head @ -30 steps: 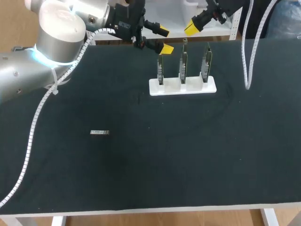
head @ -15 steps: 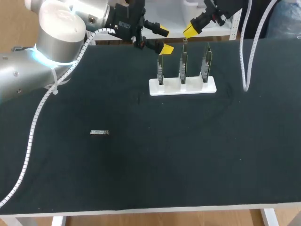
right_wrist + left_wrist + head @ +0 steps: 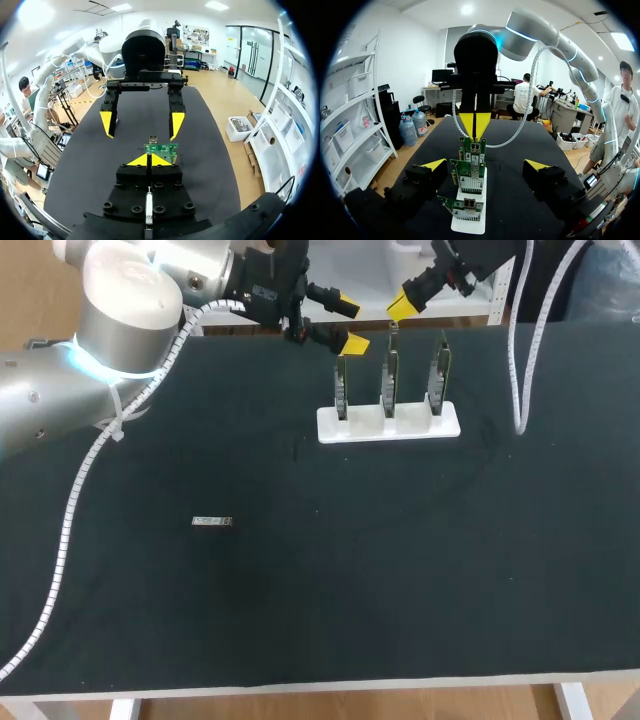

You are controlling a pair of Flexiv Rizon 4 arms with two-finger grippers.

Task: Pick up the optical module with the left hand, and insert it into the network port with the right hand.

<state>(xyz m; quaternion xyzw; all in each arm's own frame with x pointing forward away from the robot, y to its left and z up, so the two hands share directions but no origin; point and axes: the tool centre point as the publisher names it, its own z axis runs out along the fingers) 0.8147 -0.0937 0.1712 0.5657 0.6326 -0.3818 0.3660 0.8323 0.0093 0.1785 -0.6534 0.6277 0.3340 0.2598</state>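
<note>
On the left half of the dark surface (image 3: 330, 620), well in from every edge: the optical module (image 3: 211, 522), small and silvery, lying flat and alone, touched by neither gripper.

At the far edge, a little left of middle: the left gripper (image 3: 348, 326), released, yellow tips apart with nothing between them, hanging close to the leftmost of three upright circuit boards (image 3: 388, 375). From the left wrist, the same gripper (image 3: 485, 166) spread wide, the row of circuit boards (image 3: 470, 175) ahead of it.

Near the far edge, just right of middle: a white holder (image 3: 388, 423), flat on the surface, carrying the three boards side by side.

Over the far edge, near the top of the middle board: the right gripper (image 3: 403, 303), clenched on nothing. From the right wrist, its yellow tips (image 3: 148, 160) pressed together, one board (image 3: 161, 149) just ahead, the left gripper (image 3: 141, 124) open beyond.
</note>
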